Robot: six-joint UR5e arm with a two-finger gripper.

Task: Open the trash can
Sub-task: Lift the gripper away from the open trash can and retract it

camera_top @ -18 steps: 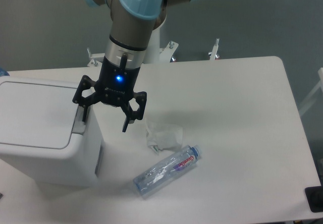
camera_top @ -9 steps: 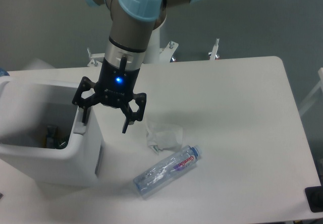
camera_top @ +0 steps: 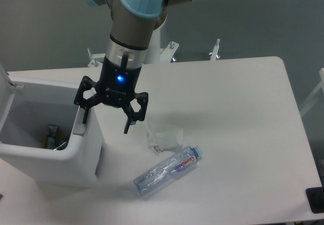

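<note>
The trash can (camera_top: 83, 159) is a large boxy white bin at the left of the table. Its lid (camera_top: 4, 98) stands swung up at the far left edge, and the inside shows some rubbish at the bottom. My gripper (camera_top: 105, 124) hangs open over the bin's right rim. One finger (camera_top: 83, 116) points down at the grey push tab (camera_top: 78, 127). The other finger (camera_top: 126, 126) hangs outside the bin over the table. The gripper holds nothing.
A crumpled white tissue (camera_top: 164, 136) lies on the white table (camera_top: 233, 123) right of the bin. A clear plastic bottle (camera_top: 167, 171) with a red label lies in front of it. A dark object (camera_top: 315, 199) sits at the front right corner.
The bin's lid was flat and shut one second ago, then swung up and back to the left. The inside of the bin now shows. My gripper has barely moved.
</note>
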